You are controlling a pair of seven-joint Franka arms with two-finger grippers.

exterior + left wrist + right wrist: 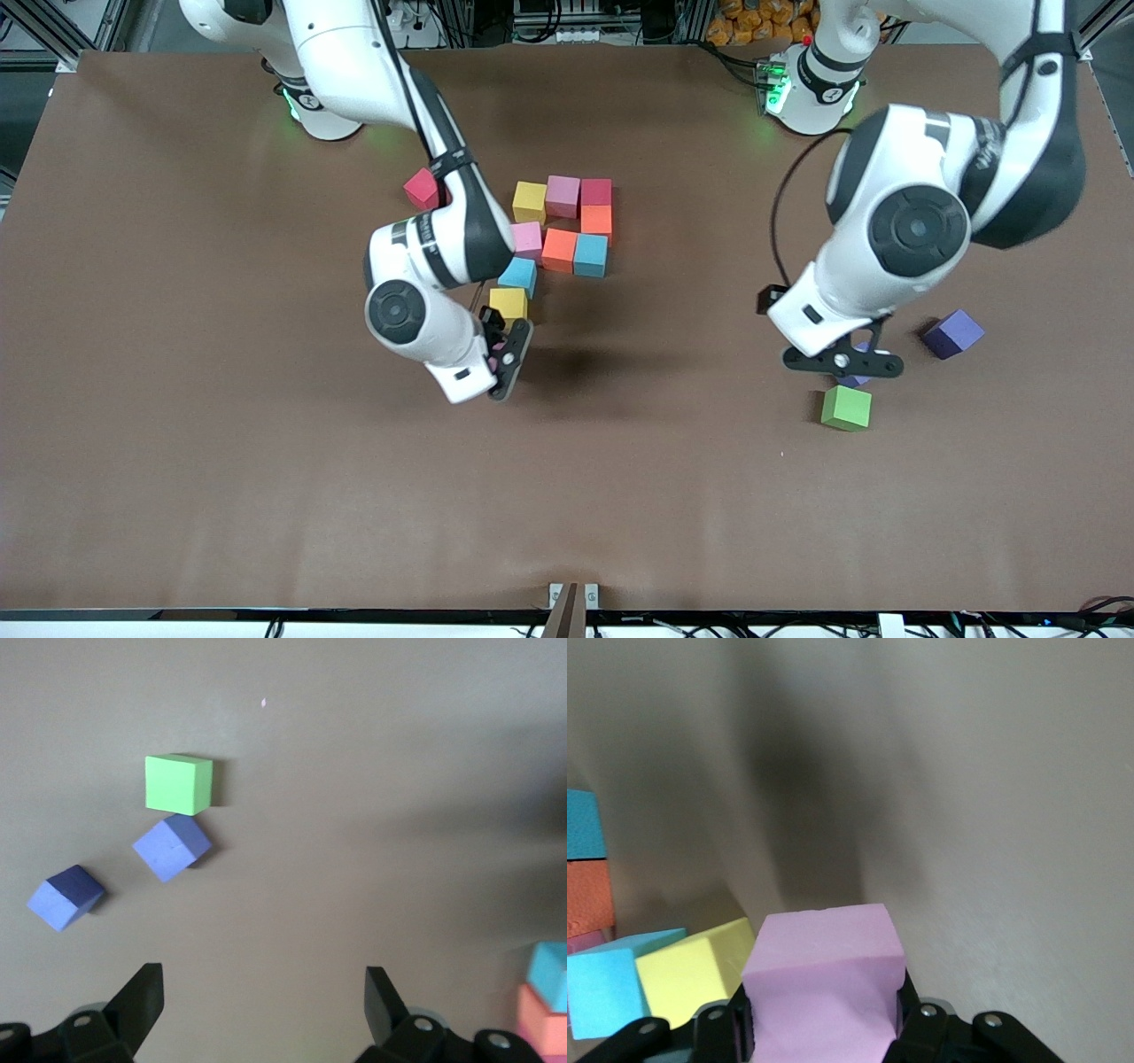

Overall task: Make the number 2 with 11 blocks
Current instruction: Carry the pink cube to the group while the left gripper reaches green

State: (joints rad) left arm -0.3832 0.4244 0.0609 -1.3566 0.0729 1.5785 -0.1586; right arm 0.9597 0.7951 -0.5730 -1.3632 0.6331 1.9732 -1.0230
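Table of brown carries the unfinished number 2, nine cubes near the right arm's base. Right gripper hangs well above the table beside the near yellow cube, clamped on a pink block. Left gripper, spread wide and empty, hovers above a purple cube touching the green block.

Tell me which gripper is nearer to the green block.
Left. The left gripper hangs open high above the green block, beside a purple cube; the right gripper, shut on a pink block, is by the block cluster.
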